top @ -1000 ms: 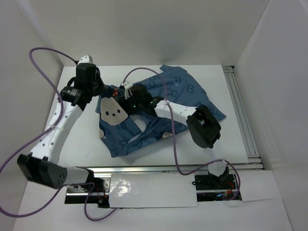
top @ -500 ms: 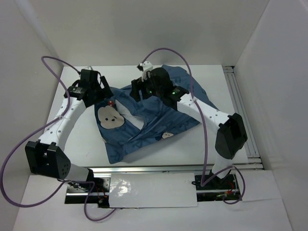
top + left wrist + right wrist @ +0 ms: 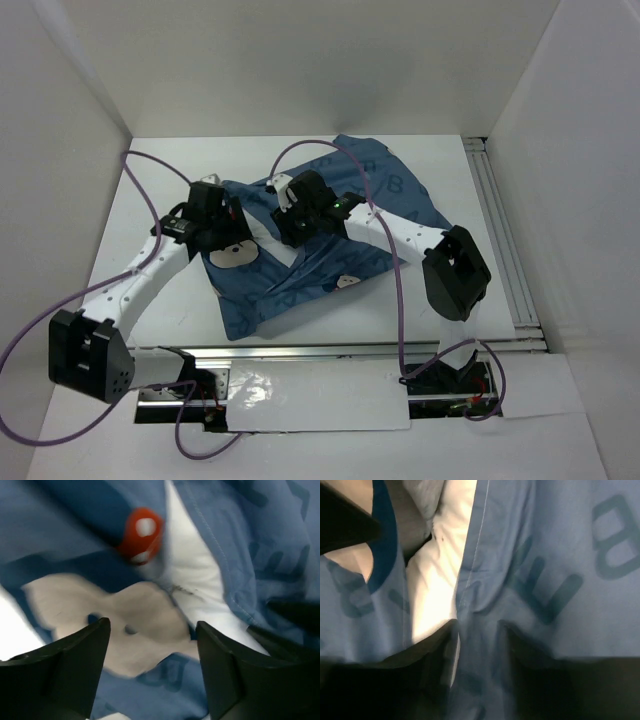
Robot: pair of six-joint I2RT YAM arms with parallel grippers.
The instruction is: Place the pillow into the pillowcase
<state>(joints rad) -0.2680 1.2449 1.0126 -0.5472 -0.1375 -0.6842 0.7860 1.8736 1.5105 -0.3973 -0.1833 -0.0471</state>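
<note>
While the pillowcase [image 3: 330, 275] lies rumpled on the bench [image 3: 455, 165] with the pillow [image 3: 195, 580] showing white at its opening, the left claw [image 3: 152, 625] hovers spread above it; the right claw [image 3: 477, 630] straddles its hem, grip uncertain.

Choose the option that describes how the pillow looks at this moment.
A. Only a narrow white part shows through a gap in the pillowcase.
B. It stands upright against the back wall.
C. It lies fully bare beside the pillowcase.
A: in the left wrist view the pillow appears only as a narrow white strip between folds of the blue pillowcase.
</note>
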